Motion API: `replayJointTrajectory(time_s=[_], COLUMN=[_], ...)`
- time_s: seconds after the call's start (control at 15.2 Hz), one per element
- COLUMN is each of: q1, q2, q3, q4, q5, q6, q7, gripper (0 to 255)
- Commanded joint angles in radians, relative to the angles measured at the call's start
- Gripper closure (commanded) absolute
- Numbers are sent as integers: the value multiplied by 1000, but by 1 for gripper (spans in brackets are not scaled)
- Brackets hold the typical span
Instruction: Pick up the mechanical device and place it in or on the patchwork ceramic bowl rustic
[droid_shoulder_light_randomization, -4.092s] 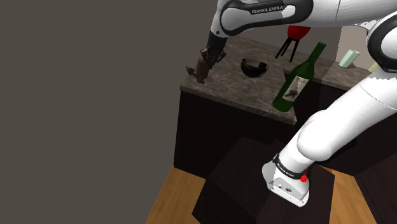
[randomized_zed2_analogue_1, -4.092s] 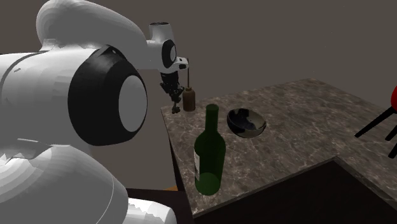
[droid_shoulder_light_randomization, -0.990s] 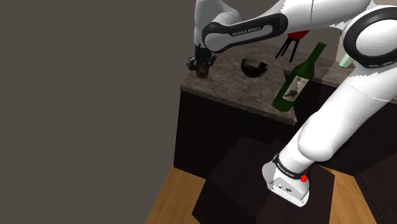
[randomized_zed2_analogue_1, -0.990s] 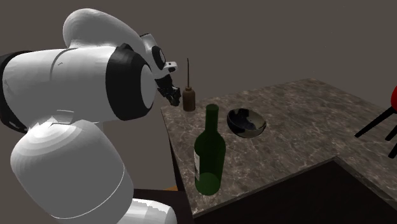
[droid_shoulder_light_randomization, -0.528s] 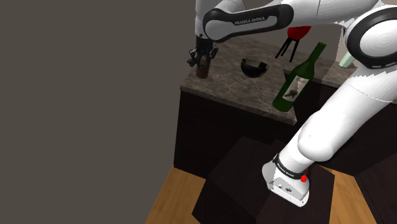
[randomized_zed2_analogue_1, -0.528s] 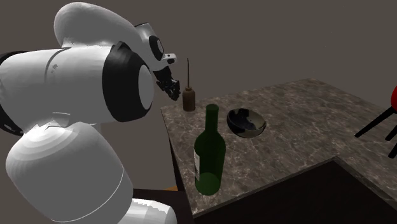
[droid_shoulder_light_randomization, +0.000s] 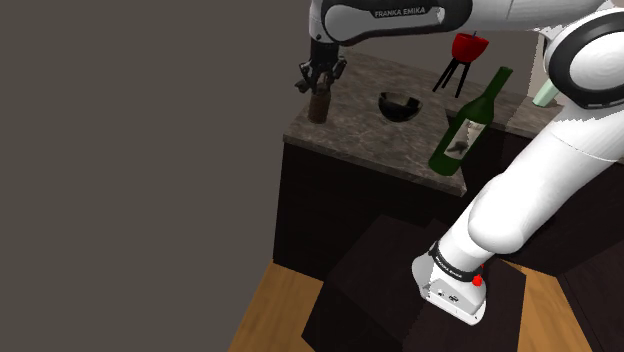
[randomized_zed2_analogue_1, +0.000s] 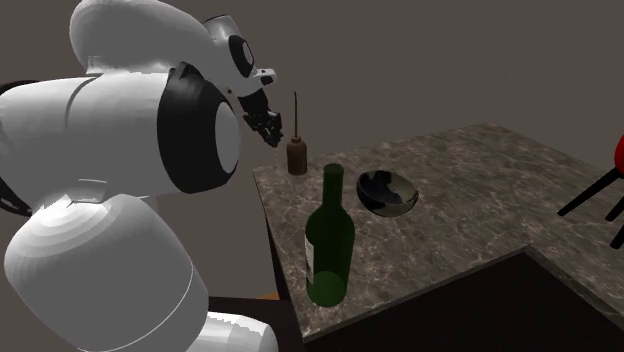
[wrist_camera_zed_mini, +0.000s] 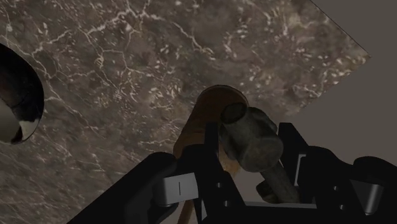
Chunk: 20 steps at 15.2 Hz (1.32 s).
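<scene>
**Gripper over the oil can at the counter's corner**

The device (droid_shoulder_light_randomization: 319, 106) is a small brown can with a thin upright spout. It stands upright on the dark marbled counter (droid_shoulder_light_randomization: 370, 135), close to the corner at the shoulder view's far left. In the second exterior view the can (randomized_zed2_analogue_1: 296, 157) sits near the counter's (randomized_zed2_analogue_1: 480, 200) far left corner, its spout rising straight up.

The gripper (droid_shoulder_light_randomization: 322, 78) hangs just above the can in the shoulder view. In the second exterior view the gripper (randomized_zed2_analogue_1: 270, 128) is just left of the spout and higher than the can's body.

In the wrist view the gripper (wrist_camera_zed_mini: 249, 127) has its fingers (wrist_camera_zed_mini: 212, 153) spread. A grey knob (wrist_camera_zed_mini: 251, 137) lies between them, with the can's brown body (wrist_camera_zed_mini: 207, 111) below it on the counter (wrist_camera_zed_mini: 127, 63). Whether the fingers touch the knob is unclear.

The bowl (droid_shoulder_light_randomization: 398, 104), dark with pale patches, sits on the counter to the shoulder view's right of the can, apart from it. It also shows in the second exterior view (randomized_zed2_analogue_1: 388, 193) and at the wrist view's edge (wrist_camera_zed_mini: 16, 102). A green bottle (droid_shoulder_light_randomization: 468, 125) stands nearer the stand; in the second exterior view it (randomized_zed2_analogue_1: 330, 245) is near of the bowl.
</scene>
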Motion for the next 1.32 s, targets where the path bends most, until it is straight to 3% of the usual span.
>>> replayJointTrajectory(time_s=[0.0, 0.46, 1.25], q1=[-1, 1, -113], q2=[1, 5, -212], q3=[-1, 1, -160], q4=[27, 114, -136], q5=[2, 7, 22], q6=[-25, -105, 1], q7=[-10, -31, -289], gripper=[255, 255, 255])
